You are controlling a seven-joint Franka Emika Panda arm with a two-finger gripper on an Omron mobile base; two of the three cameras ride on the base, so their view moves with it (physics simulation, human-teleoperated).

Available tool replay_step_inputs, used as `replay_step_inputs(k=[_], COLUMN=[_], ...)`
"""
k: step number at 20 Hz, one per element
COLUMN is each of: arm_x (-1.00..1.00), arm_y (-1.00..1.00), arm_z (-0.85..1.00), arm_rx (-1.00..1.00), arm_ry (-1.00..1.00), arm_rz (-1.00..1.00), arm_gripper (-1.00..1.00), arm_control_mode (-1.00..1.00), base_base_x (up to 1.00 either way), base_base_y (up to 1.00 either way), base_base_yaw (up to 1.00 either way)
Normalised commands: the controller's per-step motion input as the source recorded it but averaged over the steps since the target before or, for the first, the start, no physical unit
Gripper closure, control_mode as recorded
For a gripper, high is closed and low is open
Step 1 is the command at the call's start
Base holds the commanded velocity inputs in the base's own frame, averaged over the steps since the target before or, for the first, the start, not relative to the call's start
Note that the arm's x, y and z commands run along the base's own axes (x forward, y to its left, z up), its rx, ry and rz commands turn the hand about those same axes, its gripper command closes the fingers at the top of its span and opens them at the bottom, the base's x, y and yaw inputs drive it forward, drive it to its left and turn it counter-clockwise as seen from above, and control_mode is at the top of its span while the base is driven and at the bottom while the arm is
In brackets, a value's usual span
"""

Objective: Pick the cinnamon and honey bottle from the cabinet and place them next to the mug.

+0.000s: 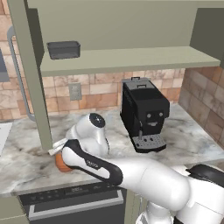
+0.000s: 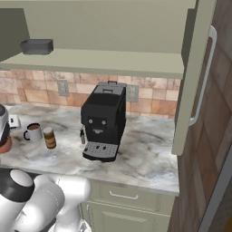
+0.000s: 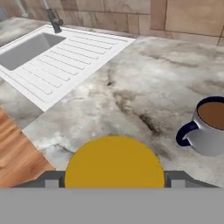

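The honey bottle is a squat orange bottle low over the marble counter, left of the coffee machine. Its yellow cap spans the gap between my finger tips in the hand view. My gripper is shut on it from above, and also appears at the left edge of the right base view. The white mug with a dark blue handle and brown liquid stands just to the right. Beside the mug stands the slim brown cinnamon jar. The cabinet shelf runs overhead.
A black coffee machine stands mid-counter. A dark tray sits on the shelf's left end. The cabinet's upright post rises close behind my arm. A white sink with a ribbed drainer lies beyond. A wood-coloured surface shows past the counter's edge.
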Motion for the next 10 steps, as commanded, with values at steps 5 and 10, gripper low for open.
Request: replay_step_inputs(k=[5, 10], arm_x=[0.00, 0.00], arm_y=[0.00, 0.00], arm_z=[0.00, 0.00], arm_rx=[0.00, 0.00], arm_ry=[-0.16, -0.14], arm_rz=[0.03, 0.05], arm_gripper=[1.00, 1.00], arm_control_mode=[-1.00, -1.00], base_base_x=[0.00, 0.00], base_base_y=[0.00, 0.00], base_base_yaw=[0.00, 0.00])
